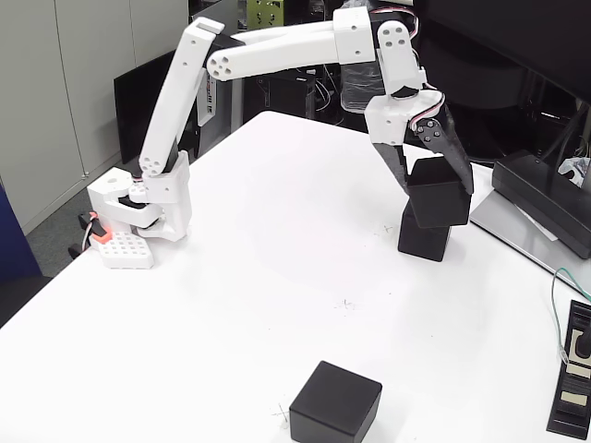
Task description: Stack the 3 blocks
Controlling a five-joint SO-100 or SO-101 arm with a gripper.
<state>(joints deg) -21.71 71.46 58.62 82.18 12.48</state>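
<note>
Three black blocks show in the fixed view. One block (424, 239) stands on the white table (277, 277) at the right. A second block (438, 193) sits on top of it, slightly skewed, between the black fingers of my gripper (438, 185), which is shut on it. The third block (335, 402) lies alone near the table's front edge. My white arm (277, 51) reaches from its base (138, 212) at the left across to the stack.
A monitor stand and base (545, 198) sit at the right, close behind the stack. A flat black device with a label (574, 383) lies at the right edge beside a green cable (557, 305). A dark slab (148, 101) stands behind the arm base.
</note>
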